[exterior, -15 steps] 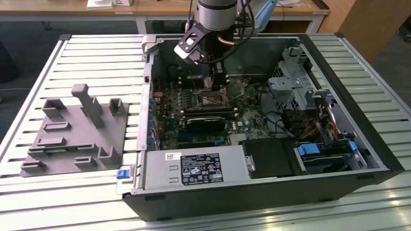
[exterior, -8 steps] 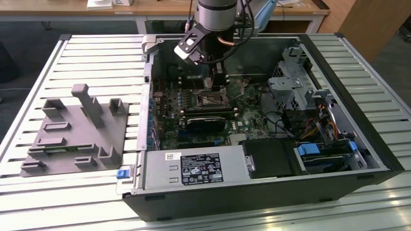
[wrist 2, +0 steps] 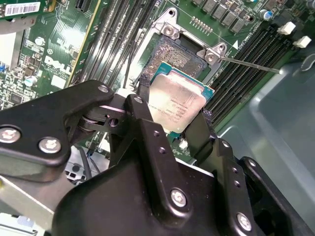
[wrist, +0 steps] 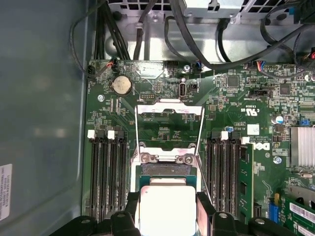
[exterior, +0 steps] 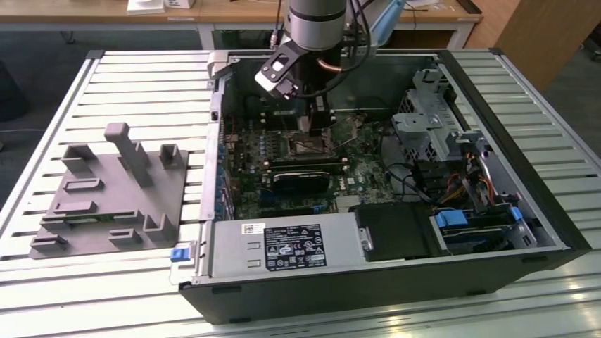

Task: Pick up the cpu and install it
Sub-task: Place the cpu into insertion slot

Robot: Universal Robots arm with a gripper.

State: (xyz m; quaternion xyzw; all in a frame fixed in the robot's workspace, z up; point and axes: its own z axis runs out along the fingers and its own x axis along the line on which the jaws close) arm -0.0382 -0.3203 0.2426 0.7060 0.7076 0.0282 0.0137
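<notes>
The cpu (wrist 2: 178, 104), a small square chip with a shiny silver top, sits between the black fingers (wrist 2: 141, 96) of my gripper (wrist 2: 174, 105), which is shut on it. It hangs slightly tilted just over the open socket (wrist 2: 173, 53) on the green motherboard, with one edge low toward the socket. In the first wrist view the cpu (wrist: 166, 209) lies at the socket (wrist: 165, 169), and the metal load plate (wrist: 170, 112) is flipped open beyond it. In the exterior view the gripper (exterior: 316, 125) reaches down into the open computer case (exterior: 526, 176).
A thin metal lever (wrist 2: 251, 64) sticks out beside the socket. Memory slots (wrist: 106, 172) flank it on both sides. Black cables (wrist: 197, 44) run along the board's edge. A grey plastic tray (exterior: 108, 190) lies on the slatted table at the exterior view's left.
</notes>
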